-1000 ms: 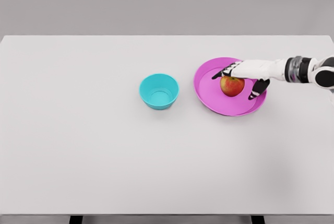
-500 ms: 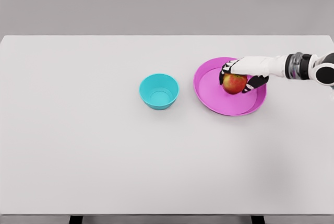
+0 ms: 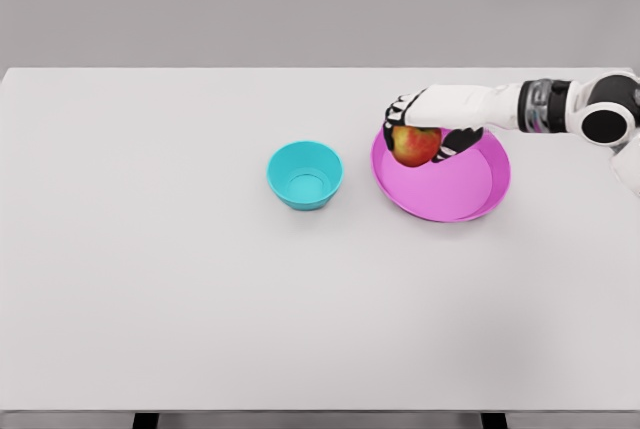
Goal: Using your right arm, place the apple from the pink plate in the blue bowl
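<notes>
Head view, and the right hand [image 3: 425,129] has its fingers wrapped over the apple [image 3: 414,145], gripping it from above at the far-left rim of the pink plate [image 3: 470,194]. The apple looks lifted clear of the plate, though from this angle I can't be sure how high. The blue bowl [image 3: 305,175] waits close by to the left on the table [image 3: 200,299]. My read: carry it across level, keep the grip firm, stay high enough to clear the bowl's rim, centre over the opening, then lower before letting go so it doesn't bounce out
</notes>
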### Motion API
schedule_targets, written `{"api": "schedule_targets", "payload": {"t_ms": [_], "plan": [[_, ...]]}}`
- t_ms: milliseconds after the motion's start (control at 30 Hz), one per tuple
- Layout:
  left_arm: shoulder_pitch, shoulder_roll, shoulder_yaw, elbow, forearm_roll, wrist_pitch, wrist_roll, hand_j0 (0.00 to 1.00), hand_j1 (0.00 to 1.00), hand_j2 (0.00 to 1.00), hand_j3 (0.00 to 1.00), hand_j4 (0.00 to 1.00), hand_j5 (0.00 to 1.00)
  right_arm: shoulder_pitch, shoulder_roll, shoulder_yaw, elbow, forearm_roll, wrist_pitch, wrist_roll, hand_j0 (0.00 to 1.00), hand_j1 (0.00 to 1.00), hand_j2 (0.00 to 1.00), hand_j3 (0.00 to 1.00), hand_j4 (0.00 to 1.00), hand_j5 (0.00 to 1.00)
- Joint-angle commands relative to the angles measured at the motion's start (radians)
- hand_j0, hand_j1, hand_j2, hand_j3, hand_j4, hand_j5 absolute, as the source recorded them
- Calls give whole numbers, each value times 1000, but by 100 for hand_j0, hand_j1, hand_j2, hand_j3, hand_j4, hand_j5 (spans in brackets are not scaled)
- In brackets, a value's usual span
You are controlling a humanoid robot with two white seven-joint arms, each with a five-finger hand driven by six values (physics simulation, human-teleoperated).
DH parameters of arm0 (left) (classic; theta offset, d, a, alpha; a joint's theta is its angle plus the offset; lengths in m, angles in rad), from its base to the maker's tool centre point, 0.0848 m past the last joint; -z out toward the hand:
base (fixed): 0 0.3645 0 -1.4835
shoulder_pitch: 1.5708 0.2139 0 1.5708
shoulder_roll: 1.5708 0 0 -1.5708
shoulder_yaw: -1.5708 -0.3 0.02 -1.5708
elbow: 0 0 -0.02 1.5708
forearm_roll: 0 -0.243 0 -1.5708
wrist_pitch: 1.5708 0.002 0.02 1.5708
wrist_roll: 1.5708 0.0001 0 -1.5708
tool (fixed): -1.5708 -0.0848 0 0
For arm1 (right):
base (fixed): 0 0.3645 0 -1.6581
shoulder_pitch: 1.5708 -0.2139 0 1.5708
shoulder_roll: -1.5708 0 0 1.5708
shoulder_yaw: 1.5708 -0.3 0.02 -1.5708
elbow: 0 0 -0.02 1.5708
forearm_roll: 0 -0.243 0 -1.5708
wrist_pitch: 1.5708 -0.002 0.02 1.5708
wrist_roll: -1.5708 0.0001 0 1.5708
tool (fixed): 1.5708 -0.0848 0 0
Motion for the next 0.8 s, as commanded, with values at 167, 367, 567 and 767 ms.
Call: {"api": "schedule_targets", "payload": {"t_ms": [167, 367, 567, 767], "plan": [[0, 0, 0, 0, 0, 0, 0, 100, 100, 100, 100, 100, 100, -17, 65, 8, -121, -7, 2, -1, 18, 18, 18, 18, 18, 18], [0, 0, 0, 0, 0, 0, 0, 100, 100, 100, 100, 100, 100, -31, 153, 11, -115, -4, 2, -1, 18, 18, 18, 18, 18, 18], [0, 0, 0, 0, 0, 0, 0, 100, 100, 100, 100, 100, 100, -71, 261, 68, -13, 43, 2, -1, 18, 18, 18, 18, 18, 18], [0, 0, 0, 0, 0, 0, 0, 100, 100, 100, 100, 100, 100, -80, 277, 86, 29, 55, 2, -1, 19, 19, 19, 19, 19, 19]]}}
